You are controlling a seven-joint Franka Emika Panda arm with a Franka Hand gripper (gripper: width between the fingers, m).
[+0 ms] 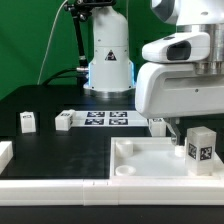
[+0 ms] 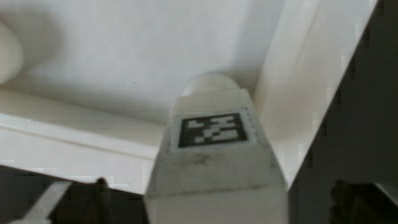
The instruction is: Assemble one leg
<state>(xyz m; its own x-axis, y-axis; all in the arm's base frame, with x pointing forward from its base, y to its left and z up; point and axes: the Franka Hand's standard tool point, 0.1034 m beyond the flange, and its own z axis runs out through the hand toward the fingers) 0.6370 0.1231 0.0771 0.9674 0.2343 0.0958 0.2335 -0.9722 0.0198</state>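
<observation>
Over the tray's [image 1: 135, 160] corner, leg [image 1: 200, 147] upright, between the open fingers [image 2: 169, 185], tag facing out

In the exterior view we count four small white tagged legs: one [image 1: 27, 122] at the far left, a second [image 1: 65, 120] beside the marker board [image 1: 107, 119], a third [image 1: 157, 124] half hidden behind the arm, and a fourth [image 1: 200, 148] standing on the one large white tray-like piece [image 1: 135, 160]. We see one marker board and one gripper [image 1: 178, 130]
</observation>
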